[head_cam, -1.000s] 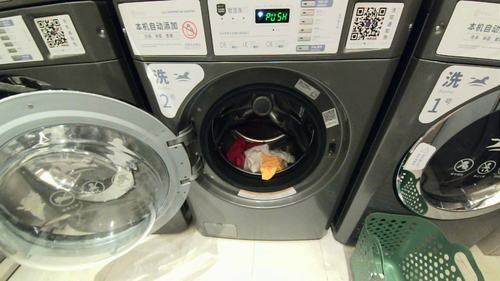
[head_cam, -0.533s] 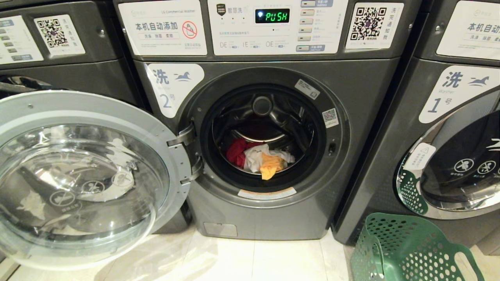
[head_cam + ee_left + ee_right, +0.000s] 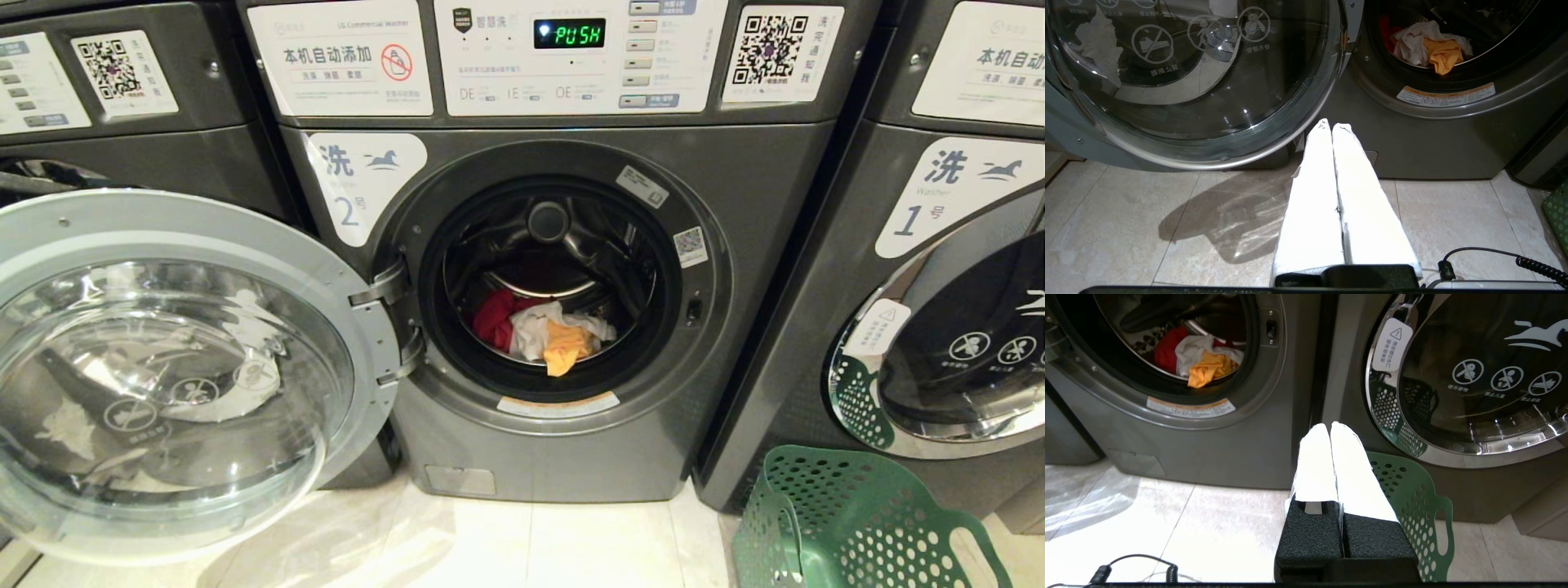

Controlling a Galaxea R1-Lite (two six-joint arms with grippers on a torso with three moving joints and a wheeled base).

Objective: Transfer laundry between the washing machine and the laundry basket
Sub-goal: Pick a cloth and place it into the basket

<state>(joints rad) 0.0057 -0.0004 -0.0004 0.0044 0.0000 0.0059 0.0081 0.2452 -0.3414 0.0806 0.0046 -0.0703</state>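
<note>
Washing machine [image 3: 563,457]: dark grey front-loader labelled 2, between two like machines.
Door [image 3: 175,371]: round glass, swung wide open to the left on its hinges.
Laundry [image 3: 543,331]: red, white and yellow-orange garments heaped together at the front bottom of the drum, the yellow one nearest the opening.
Laundry basket [image 3: 857,523]: green, full of holes, on the tiled floor [image 3: 571,547] before the machine labelled 1.
Left gripper [image 3: 1331,125]: low over the floor below the door's rim, white fingers pressed together, holding nothing.
Right gripper [image 3: 1329,425]: above the basket's near rim, fingers together, holding nothing.
</note>
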